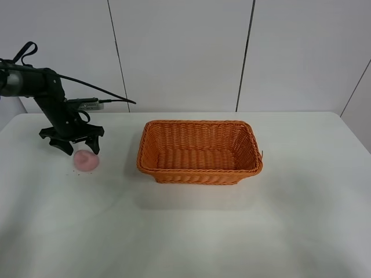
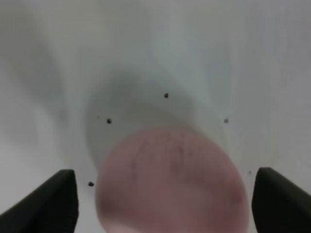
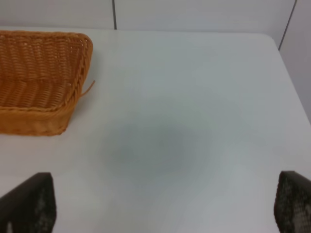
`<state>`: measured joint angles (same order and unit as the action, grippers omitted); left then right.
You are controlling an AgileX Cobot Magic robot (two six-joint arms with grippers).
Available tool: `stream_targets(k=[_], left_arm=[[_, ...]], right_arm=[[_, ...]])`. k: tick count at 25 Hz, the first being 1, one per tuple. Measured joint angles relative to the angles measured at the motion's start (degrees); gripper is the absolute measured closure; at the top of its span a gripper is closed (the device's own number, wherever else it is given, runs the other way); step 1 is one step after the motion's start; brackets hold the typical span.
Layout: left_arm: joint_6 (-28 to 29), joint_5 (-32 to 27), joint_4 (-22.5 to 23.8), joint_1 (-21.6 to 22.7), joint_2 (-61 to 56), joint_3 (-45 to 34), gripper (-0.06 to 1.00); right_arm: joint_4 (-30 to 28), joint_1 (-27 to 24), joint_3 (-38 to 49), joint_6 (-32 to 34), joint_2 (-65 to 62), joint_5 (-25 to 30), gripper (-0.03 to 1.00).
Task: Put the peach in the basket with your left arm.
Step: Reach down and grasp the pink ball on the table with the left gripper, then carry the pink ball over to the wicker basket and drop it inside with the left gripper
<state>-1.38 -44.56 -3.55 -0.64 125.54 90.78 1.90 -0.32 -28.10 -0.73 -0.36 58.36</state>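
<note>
Left jaws spread wide over the peach (image 1: 86,160), nothing gripped.
Both dark fingertips (image 2: 46,201) are seen clear of the pink fruit, one on either side, as it rests on the white bench (image 1: 174,231) beneath the left arm (image 1: 49,98). The right jaws are likewise held open, above the bench beside one end of the basket (image 1: 197,172). That orange basket is set well apart from the peach, at mid-bench.

The peach (image 2: 170,182) is blurred and cut by the edge of the left wrist view, where the left gripper (image 2: 164,206) shows only two dark fingertips (image 2: 48,204). The basket (image 3: 39,77) runs off the right wrist view's edge.
</note>
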Motion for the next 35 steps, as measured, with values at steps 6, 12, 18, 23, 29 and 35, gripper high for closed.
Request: stream_targets(k=[6,12,18,23,29,35], left_arm=[[0.1,0.2,0.2,-0.3,0.0,-0.4,0.19],[0.1,1.8,0.2,-0.6,0.0,-3.2,0.19],[0.1,2.5,1.5,-0.6,0.0,-3.4,0.20],[1.9,2.5,1.6,-0.6,0.0,-3.4,0.47],[2.8,0.3,2.8,-0.6,-1.0,-2.7,0.88],[3.1,-10.6,3.2,-1.1,-6.6,6.9,0.90]], right_arm=[[0.0,0.0,0.0,0.0,0.0,0.0,0.27],[0.0,0.0,0.0,0.0,0.0,0.0,0.27],[0.0,0.0,0.0,0.0,0.0,0.0,0.27],[0.0,0.0,0.0,0.0,0.0,0.0,0.27],[0.0,0.0,0.0,0.0,0.0,0.0,0.27],[0.0,0.0,0.0,0.0,0.0,0.0,0.27]])
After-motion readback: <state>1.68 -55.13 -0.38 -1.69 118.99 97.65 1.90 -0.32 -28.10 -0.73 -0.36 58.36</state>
